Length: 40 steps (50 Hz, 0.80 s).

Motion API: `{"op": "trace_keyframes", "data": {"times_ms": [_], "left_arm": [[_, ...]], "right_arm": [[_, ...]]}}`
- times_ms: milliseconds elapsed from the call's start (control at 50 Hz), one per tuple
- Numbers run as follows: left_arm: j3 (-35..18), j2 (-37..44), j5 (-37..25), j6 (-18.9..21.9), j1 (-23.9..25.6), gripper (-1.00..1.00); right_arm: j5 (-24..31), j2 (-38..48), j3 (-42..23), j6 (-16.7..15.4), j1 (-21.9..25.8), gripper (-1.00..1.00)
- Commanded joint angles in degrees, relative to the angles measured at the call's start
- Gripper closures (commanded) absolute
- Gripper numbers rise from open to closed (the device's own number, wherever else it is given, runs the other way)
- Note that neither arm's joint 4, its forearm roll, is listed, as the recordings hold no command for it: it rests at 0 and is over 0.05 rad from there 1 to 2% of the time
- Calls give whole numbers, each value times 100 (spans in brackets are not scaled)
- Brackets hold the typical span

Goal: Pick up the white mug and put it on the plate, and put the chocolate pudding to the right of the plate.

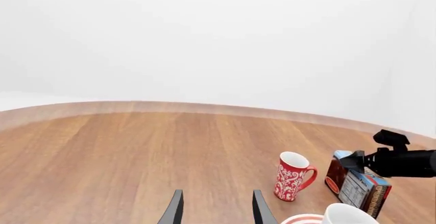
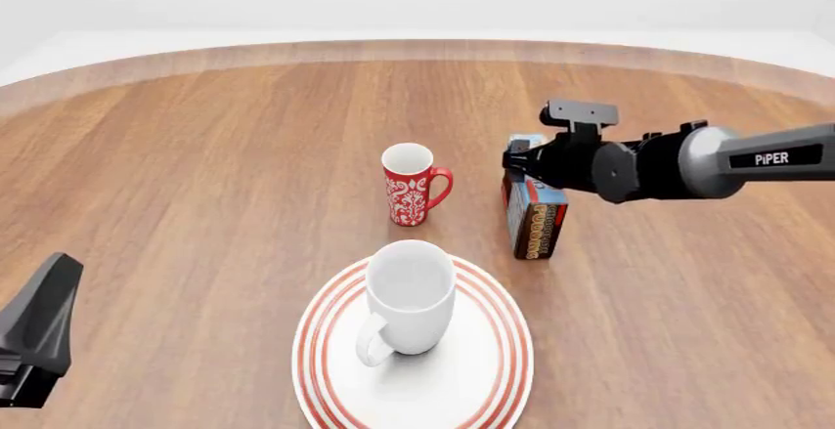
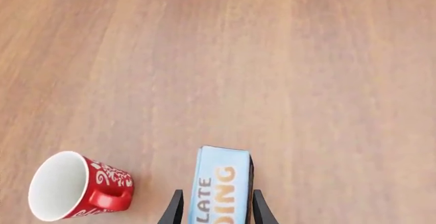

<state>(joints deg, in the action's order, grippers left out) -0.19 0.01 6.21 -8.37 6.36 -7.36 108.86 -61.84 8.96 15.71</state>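
Observation:
The white mug stands upright on the plate near the table's front, handle toward the front left. The chocolate pudding stands on edge behind and to the right of the plate, beside the red mug. My right gripper hangs open over the carton, one finger on each side; I cannot tell if they touch it. In the front view this gripper covers the carton's top. My left gripper is open and empty, low at the front left, apart from everything.
A red mug with a white pattern stands upright behind the plate, left of the carton. The round wooden table's edge curves along the far side. The right arm stretches in from the right above the table.

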Motion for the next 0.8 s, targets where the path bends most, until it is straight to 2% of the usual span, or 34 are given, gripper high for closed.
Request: {"op": "trace_keyframes", "data": {"times_ms": [20, 640, 660, 800], "left_arm": [[-1, 0, 7, -3, 6, -100], [-5, 0, 11, -9, 5, -100], [-5, 0, 9, -11, 5, -100], [-5, 0, 7, -7, 6, -100]], "right_arm": [[41, 214, 129, -168, -113, -100], [91, 276, 124, -89, -123, -100], [93, 182, 196, -134, -141, 100], [83, 99, 230, -163, -166, 100]]}}
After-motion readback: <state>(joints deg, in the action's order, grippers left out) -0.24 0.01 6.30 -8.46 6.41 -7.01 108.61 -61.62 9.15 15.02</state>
